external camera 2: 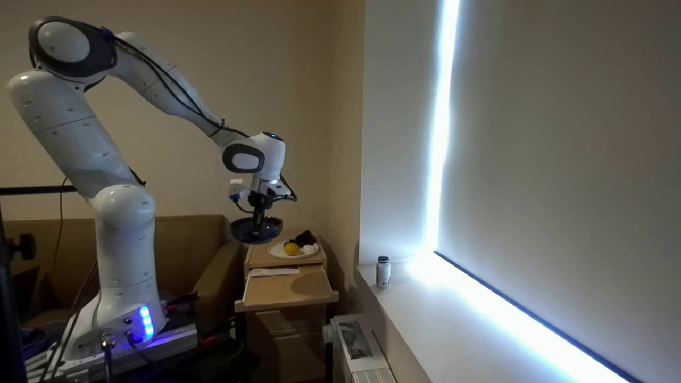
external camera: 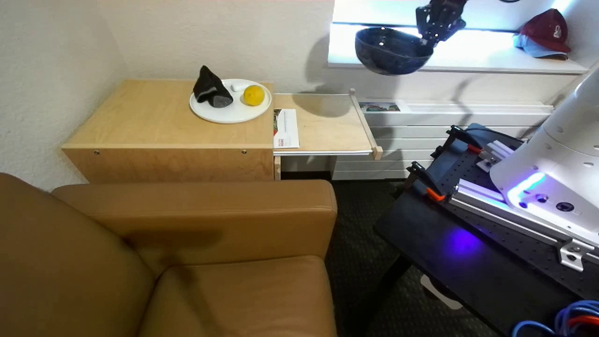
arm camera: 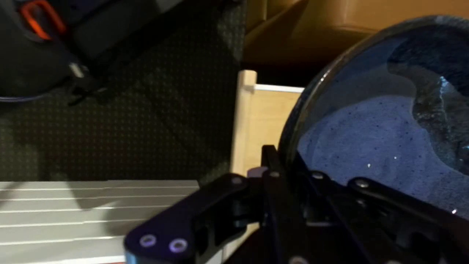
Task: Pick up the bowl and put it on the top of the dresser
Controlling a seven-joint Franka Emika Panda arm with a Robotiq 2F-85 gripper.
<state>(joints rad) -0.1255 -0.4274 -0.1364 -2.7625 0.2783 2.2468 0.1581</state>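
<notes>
The dark blue bowl hangs in the air, roughly level, in both exterior views. My gripper is shut on the bowl's rim, with one finger inside and one outside. In the wrist view the fingertips pinch the near edge of the bowl, which fills the right side. The light tan dresser stands against the wall, lower than the bowl. It also shows in an exterior view, behind the bowl. The bowl is over the pulled-out board side, apart from the dresser top.
A white plate with a yellow lemon and a dark cloth sits on the dresser's near end. A pulled-out board holds a paper. A brown couch, radiator and windowsill are close by.
</notes>
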